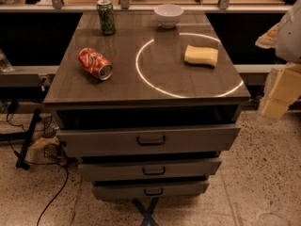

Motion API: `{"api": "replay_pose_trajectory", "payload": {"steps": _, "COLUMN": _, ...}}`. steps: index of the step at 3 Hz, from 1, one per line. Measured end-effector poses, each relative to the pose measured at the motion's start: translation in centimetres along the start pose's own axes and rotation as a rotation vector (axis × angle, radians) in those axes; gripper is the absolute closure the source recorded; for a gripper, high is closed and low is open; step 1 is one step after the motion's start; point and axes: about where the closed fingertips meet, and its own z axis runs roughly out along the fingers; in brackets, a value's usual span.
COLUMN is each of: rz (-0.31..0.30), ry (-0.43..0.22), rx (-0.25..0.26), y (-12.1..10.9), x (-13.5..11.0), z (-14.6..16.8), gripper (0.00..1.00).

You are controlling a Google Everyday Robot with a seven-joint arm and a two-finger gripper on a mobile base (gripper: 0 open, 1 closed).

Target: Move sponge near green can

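Sponge, a pale yellow rounded foam block, lies on the grey drawer cabinet's top, right half, long axis running side to side. The yellow-padded gripper hangs just off the cabinet's right edge; it is open. A slim dark green can stands at the cabinet's back-left corner.

Blurred and cut by the right edge: the hand, out past the worktop's right side. Too small to read: the label of the green can, far left. Clipped at the left edge: a clear object.
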Motion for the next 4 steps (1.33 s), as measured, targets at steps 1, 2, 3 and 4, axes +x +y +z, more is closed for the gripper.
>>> {"api": "replay_pose_trajectory", "payload": {"steps": 1, "rz": 0.000, "ry": 0.000, "rx": 0.000, "y": 0.0, "x": 0.0, "z": 0.0, "gripper": 0.00}}
{"api": "replay_pose_trajectory", "payload": {"steps": 2, "rz": -0.005, "ry": -0.021, "rx": 0.012, "y": -1.6, "x": -0.6, "z": 0.9, "gripper": 0.00}}
{"api": "replay_pose_trajectory", "payload": {"steps": 3, "rz": -0.011, "ry": -0.095, "rx": 0.040, "y": -8.6, "x": -2.9, "z": 5.0, "gripper": 0.00}}
{"api": "replay_pose_trajectory", "payload": {"steps": 4, "rz": 0.006, "ry": -0.165, "rx": 0.064, "y": -14.4, "x": -4.7, "z": 9.0, "gripper": 0.00}}
